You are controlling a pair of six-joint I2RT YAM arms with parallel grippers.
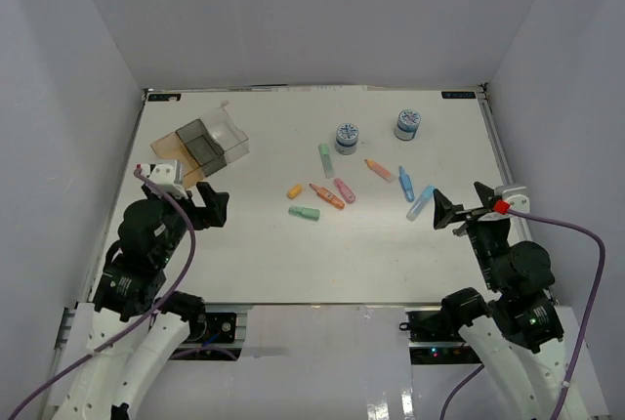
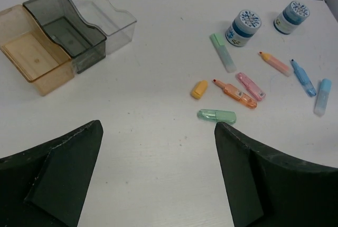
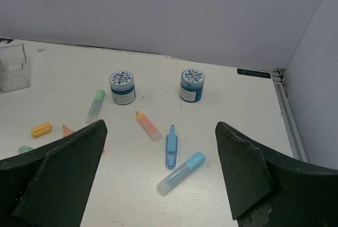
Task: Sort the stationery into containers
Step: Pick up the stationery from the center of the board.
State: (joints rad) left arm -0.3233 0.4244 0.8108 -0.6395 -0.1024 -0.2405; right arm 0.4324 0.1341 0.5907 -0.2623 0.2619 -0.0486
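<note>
Several pastel sticks lie mid-table: green [image 1: 326, 159], yellow [image 1: 295, 190], orange [image 1: 327, 195], pink [image 1: 344, 189], green [image 1: 304, 212], peach [image 1: 379, 170], blue [image 1: 405, 184], light blue [image 1: 420, 205]. Two blue-and-white lidded jars stand behind them. The joined bins sit at the back left: clear [image 1: 227, 135], smoky grey [image 1: 200, 145], orange-tan [image 1: 176, 171]. My left gripper [image 1: 210, 207] [image 2: 158, 125] is open and empty, in front of the bins, with the green stick [image 2: 216, 115] near its right finger. My right gripper [image 1: 454, 213] [image 3: 161, 125] is open and empty, just right of the light blue stick [image 3: 181, 172].
White walls close in the table at the left, back and right. The table's right edge rail [image 3: 288, 116] runs close to my right gripper. Purple cables [image 1: 586, 273] trail from both arms near the front edge.
</note>
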